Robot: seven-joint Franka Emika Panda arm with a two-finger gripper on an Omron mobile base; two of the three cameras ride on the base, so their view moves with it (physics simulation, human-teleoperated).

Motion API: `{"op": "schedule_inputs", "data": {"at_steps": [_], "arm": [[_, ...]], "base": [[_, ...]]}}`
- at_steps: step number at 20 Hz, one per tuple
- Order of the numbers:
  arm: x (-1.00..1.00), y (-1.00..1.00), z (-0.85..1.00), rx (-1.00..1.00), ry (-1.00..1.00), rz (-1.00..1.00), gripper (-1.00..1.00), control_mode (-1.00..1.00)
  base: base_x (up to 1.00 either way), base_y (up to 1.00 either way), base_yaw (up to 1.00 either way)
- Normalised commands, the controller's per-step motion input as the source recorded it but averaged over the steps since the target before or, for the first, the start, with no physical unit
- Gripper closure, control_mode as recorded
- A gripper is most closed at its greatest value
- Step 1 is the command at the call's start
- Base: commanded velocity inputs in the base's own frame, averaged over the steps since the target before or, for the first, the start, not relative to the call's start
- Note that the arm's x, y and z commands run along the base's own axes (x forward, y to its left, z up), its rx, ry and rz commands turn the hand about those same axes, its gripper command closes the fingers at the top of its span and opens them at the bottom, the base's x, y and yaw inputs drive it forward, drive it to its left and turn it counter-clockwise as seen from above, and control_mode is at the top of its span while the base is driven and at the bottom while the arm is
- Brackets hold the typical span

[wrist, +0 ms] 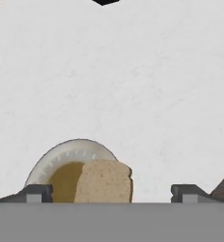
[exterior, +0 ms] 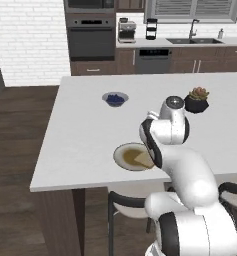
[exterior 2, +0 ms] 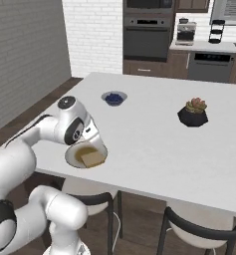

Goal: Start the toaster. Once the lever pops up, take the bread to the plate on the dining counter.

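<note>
On the white dining counter (exterior: 80, 135) (exterior 2: 149, 139) (wrist: 132, 71), near its front edge, sits the round plate (exterior: 122, 155) (exterior 2: 74, 157) (wrist: 61, 158) with an olive-brown centre. The tan bread (exterior: 142, 159) (exterior 2: 93, 159) (wrist: 104, 182) lies flat on it, overhanging the rim on one side. My gripper (wrist: 112, 194) hovers just above the plate, open, its fingertips (wrist: 35, 194) spread wide on either side of the slice and touching nothing. My own arm covers part of the plate in the base views. The toaster and its lever are out of view.
A small blue bowl (exterior: 115, 98) (exterior 2: 114, 97) stands farther back on the counter. A succulent in a black pot (exterior: 196, 100) (exterior 2: 192, 112) is to the right. Stools (exterior: 125, 202) (exterior 2: 199, 231) are tucked under the counter's front edge. Oven and sink line the far wall.
</note>
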Motion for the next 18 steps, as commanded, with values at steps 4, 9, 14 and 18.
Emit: {"op": "schedule_inputs", "data": {"at_steps": [4,9,14,18], "arm": [[-0.97,0.00,0.77,0.16,0.32,0.00,-1.00,-1.00],[-1.00,-0.06,0.13,0.03,0.05,-0.03,-1.00,-1.00],[-1.00,-0.26,-0.01,0.00,-0.01,-0.08,-1.00,-1.00],[-1.00,-0.38,-0.08,0.00,-0.01,-0.08,-1.00,-1.00]], "base": [[0.00,0.00,0.00],[0.00,0.00,0.00],[0.00,0.00,0.00],[0.00,0.00,0.00]]}}
